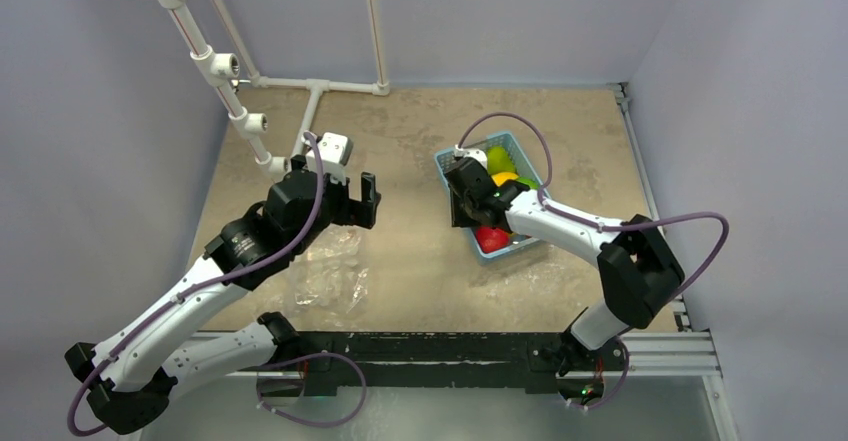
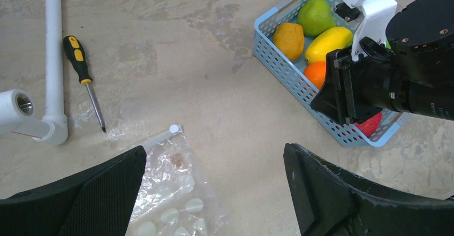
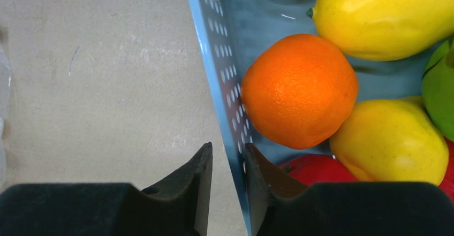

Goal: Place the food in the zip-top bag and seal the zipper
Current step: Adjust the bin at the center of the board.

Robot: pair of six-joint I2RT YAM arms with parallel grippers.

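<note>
Glossy toy fruits are held in light-blue slotted plastic basket, far right. R. gripper: jaws narrowly parted astride basket's left wall, unclamped. Clear crinkly plastic bag lies flat, near left. L. gripper is spread wide at its far edge.

We find the right end effector at one wall of the basket. The wall runs between its two fingers, one outside over the table and one inside. The fruit lies in the basket, just ahead and to the right of those fingers. The left end effector hangs well apart. The bag lies flat on the table beneath its left finger. Ahead to its left a screwdriver lies beside a pipe frame, and the basket sits ahead to its right.
</note>
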